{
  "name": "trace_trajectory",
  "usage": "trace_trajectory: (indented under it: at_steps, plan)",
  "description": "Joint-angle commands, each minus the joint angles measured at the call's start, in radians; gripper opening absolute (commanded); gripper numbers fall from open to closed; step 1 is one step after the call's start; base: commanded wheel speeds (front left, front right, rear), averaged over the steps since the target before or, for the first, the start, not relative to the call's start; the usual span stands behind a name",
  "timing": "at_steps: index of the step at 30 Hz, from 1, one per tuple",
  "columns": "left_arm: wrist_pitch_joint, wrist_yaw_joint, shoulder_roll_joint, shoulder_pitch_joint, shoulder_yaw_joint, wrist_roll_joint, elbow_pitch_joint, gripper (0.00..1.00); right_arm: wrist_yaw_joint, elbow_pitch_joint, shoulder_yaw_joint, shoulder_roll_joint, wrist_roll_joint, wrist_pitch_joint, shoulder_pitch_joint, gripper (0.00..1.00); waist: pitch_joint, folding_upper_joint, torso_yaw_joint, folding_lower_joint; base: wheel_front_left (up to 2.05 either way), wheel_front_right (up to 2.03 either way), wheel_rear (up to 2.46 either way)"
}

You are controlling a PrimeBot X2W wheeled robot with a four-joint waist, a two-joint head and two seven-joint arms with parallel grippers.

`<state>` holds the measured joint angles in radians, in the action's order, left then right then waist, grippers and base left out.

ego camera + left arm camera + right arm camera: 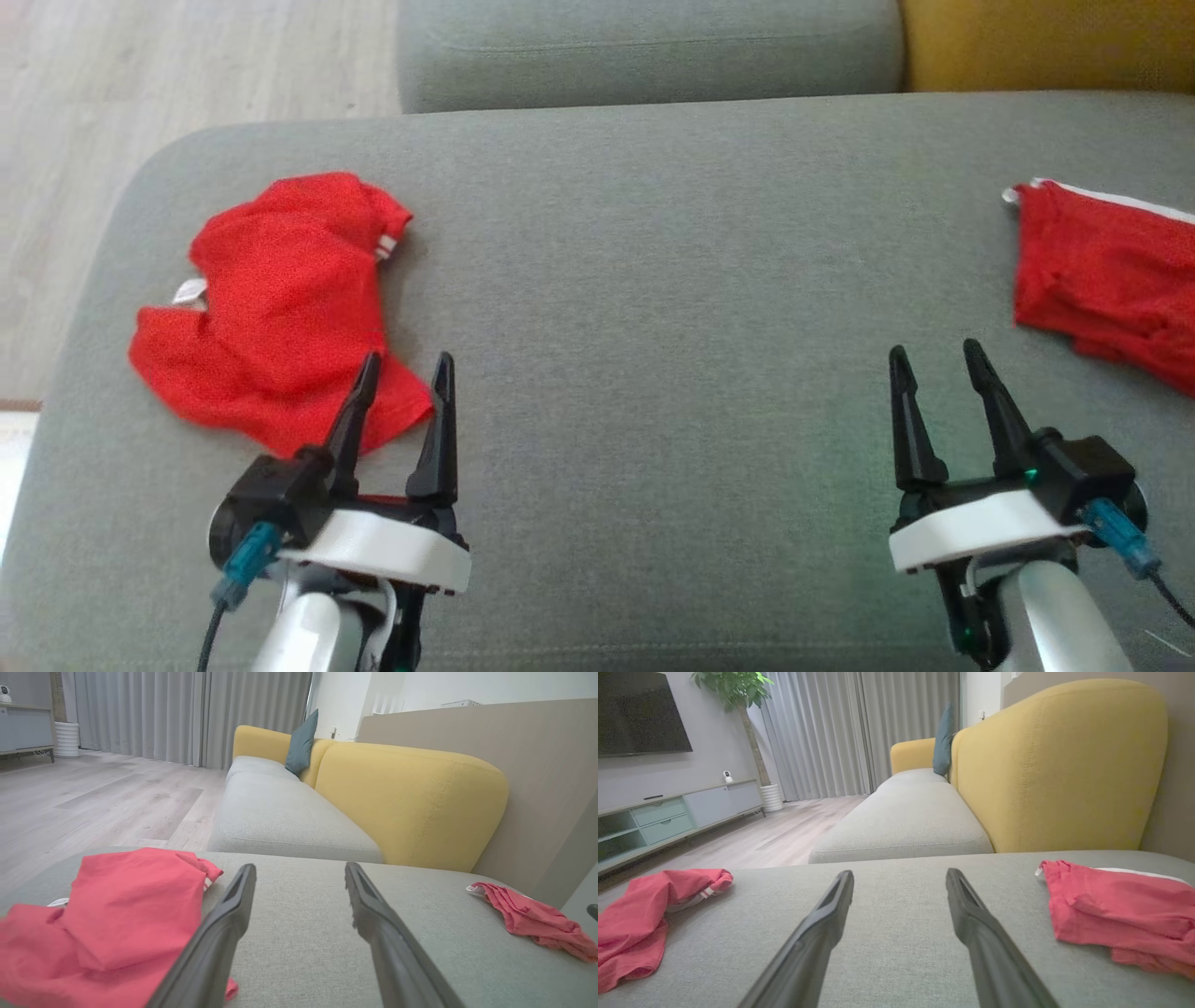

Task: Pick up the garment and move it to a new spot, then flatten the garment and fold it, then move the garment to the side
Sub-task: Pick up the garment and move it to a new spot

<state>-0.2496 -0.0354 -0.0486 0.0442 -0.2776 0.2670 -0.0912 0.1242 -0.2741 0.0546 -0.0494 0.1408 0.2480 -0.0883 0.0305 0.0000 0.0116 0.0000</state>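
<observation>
Head view: left gripper [409,357] and right gripper [935,347] empty, fingers spread. Red garment [280,299] lies crumpled on cushion [653,280] by left gripper; second garment [1102,271] far right. Judged: pick-up, flattening, folding all pending.

Nothing here can be read — no words, brands, numbers or signs. The small white tag [189,292] at the edge of the left red garment [280,308] is too small to show any print.

Grey sofa [653,280], yellow backrest [1055,765], pale floor [93,798] (wood)
</observation>
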Motion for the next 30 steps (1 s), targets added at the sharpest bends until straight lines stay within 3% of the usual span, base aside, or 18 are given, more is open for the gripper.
trace_trajectory:
  at_steps: [1,15,30]
  plan:
    - [-0.012,-0.006,-0.002,0.046,0.038,0.005,0.036,1.0,0.007,0.038,0.031,-0.001,0.004,0.014,-0.028,1.0,0.002,0.0,0.023,0.0,0.0,0.0,0.0]
    - [-0.012,-0.013,-0.002,0.042,0.078,0.005,0.036,1.0,0.007,0.027,0.098,-0.001,0.015,0.014,-0.03,1.0,0.002,0.0,0.194,0.0,0.0,0.0,0.0]
    - [-0.012,-0.018,-0.002,0.023,0.124,0.001,0.044,1.0,0.007,0.011,0.145,-0.001,0.037,0.014,-0.031,1.0,-0.009,0.0,0.27,0.0,0.0,0.0,0.0]
